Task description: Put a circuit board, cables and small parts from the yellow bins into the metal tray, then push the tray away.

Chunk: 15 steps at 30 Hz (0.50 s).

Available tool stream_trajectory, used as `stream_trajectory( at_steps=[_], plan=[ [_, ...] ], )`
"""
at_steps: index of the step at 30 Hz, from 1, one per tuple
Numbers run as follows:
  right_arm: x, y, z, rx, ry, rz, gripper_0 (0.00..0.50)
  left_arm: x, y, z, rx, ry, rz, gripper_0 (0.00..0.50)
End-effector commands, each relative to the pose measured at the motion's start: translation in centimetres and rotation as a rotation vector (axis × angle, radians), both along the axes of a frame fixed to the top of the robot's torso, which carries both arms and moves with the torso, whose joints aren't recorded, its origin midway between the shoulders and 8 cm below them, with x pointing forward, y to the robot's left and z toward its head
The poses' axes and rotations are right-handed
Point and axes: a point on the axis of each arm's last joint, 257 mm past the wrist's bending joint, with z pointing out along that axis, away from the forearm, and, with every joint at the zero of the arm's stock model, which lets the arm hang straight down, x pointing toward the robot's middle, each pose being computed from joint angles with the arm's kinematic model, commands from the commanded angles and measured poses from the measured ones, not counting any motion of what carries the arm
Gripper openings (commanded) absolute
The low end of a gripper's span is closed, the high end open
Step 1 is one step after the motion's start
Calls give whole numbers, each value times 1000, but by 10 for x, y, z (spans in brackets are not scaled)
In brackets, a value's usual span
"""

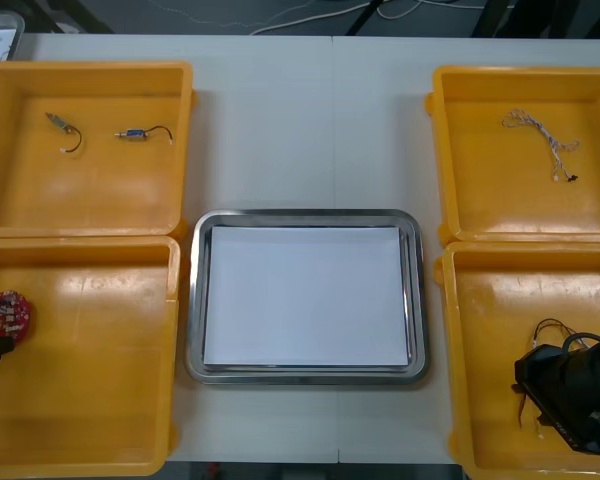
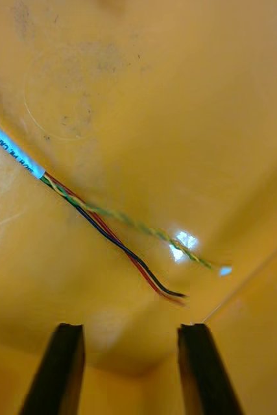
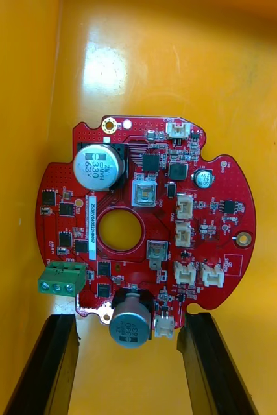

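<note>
We see the shiny rectangular metal tray (image 1: 193,300), white inside, at the middle of the pale bench (image 1: 280,100).

Left of the tray, on the robot's side, sits the near left yellow plastic bin (image 1: 90,400). The round red circuit board (image 1: 7,313) lies flat on its floor, against the wall farthest from the tray. The left fingers (image 3: 44,369) stand wide apart just at the board's edge. A silver capacitor on that edge sits in the gap between their tips. We cannot tell whether either finger touches the board, and they grip nothing.

Right of the tray, the near right yellow plastic bin (image 1: 490,380) has the right fingers (image 2: 206,369) low over its floor. They are spread just as wide and hold nothing. A thin cable bundle (image 2: 106,227), with red and black wires, a twisted yellow-green strand and a white label, lies a little beyond the fingertips, apart from them.

Behind the tray to its left, the far left yellow plastic bin (image 1: 100,190) holds two small metal parts (image 1: 138,132) with black leads, lying near each other. Behind the tray to its right, the far right yellow plastic bin (image 1: 520,200) holds a pale twisted cable (image 1: 540,140).
</note>
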Motion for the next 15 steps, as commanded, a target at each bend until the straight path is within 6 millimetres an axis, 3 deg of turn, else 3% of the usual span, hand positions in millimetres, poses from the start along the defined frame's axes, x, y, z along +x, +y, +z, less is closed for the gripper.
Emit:
stream_trajectory(
  at_steps=[1, 8, 15],
  plan=[
    [2, -3, 9, -11, -35, 23, 500, -7, -7, -12, 35, 14, -63, 434],
    [17, -8, 22, -54, -66, 106, 500, -6, -5, -10, 40, 10, -62, 367],
    [34, -23, 38, -165, -84, 334, 500, -4, -3, -8, 51, -2, -64, 176]
  ],
)
